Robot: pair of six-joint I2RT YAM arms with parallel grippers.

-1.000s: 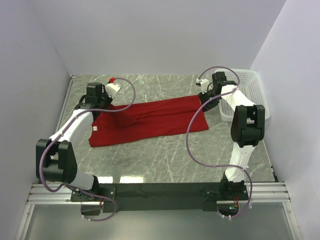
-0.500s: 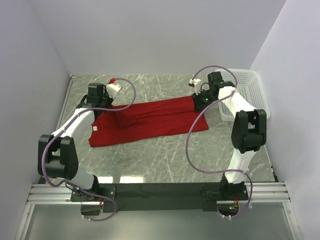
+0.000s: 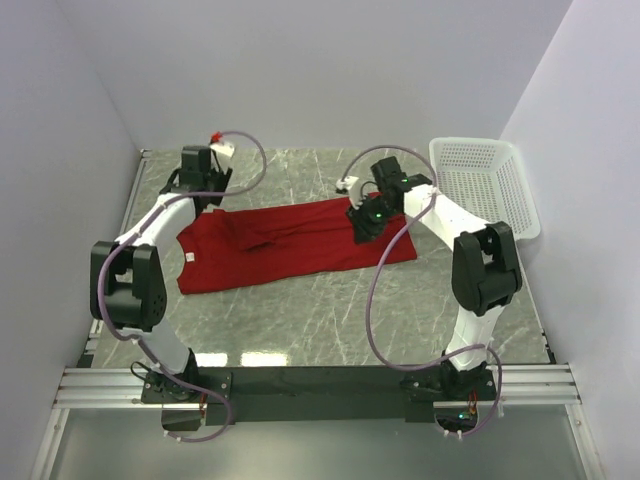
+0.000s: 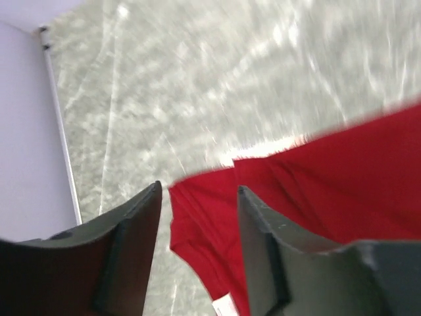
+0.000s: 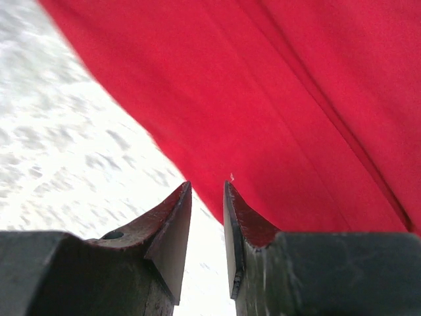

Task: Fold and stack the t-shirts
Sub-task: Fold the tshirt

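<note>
A deep red t-shirt (image 3: 300, 240) lies spread lengthwise across the marble table (image 3: 330, 320), with a fold ridge near its left half. My left gripper (image 3: 203, 190) hovers over the shirt's far left corner. In the left wrist view the gripper (image 4: 198, 187) is open, with a sleeve of the t-shirt (image 4: 316, 178) and its white neck tag (image 4: 223, 307) below the gap. My right gripper (image 3: 362, 222) is over the shirt's right part. In the right wrist view its jaws (image 5: 207, 185) stand a narrow gap apart with nothing between them, at the edge of the t-shirt (image 5: 263, 85).
A white mesh basket (image 3: 485, 180) stands at the back right against the wall. Walls close in the table on the left, back and right. Purple cables loop from both arms over the table.
My left gripper has opened, let go of the shirt's left part and drawn back toward the far wall. My right gripper has swung left from the shirt's right end to over the cloth.
</note>
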